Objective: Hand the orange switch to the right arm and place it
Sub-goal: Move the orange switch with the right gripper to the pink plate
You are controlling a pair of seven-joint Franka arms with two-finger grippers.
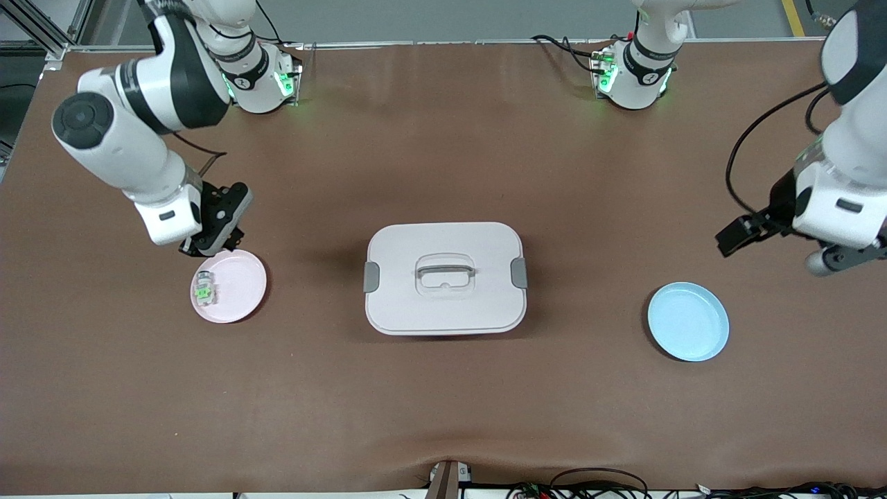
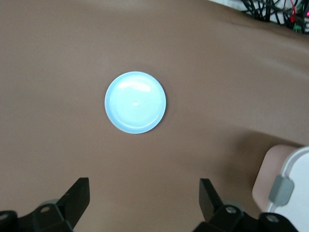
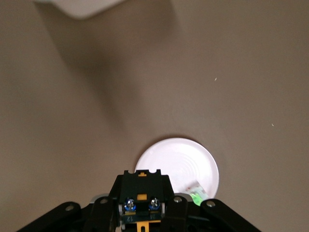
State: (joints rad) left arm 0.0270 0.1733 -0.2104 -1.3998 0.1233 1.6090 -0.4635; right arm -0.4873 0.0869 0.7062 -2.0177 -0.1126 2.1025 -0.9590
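My right gripper (image 1: 211,244) hangs just over the edge of a pink plate (image 1: 239,287) at the right arm's end of the table. It is shut on the orange switch (image 3: 141,186), a small black block with orange marks that sits between the fingers (image 3: 65,215) in the right wrist view. On the pink plate (image 3: 181,162) lies a pale grey-white switch with a green light (image 1: 203,290), also in the right wrist view (image 3: 197,191). My left gripper (image 2: 144,195) is open and empty, up in the air beside a light blue plate (image 1: 688,321); its black finger shows in the front view (image 1: 740,234).
A white lidded box with a handle and grey clasps (image 1: 443,277) stands mid-table between the two plates; its corner shows in the left wrist view (image 2: 289,186). The blue plate (image 2: 135,102) holds nothing. Cables lie along the table edge nearest the front camera (image 1: 596,482).
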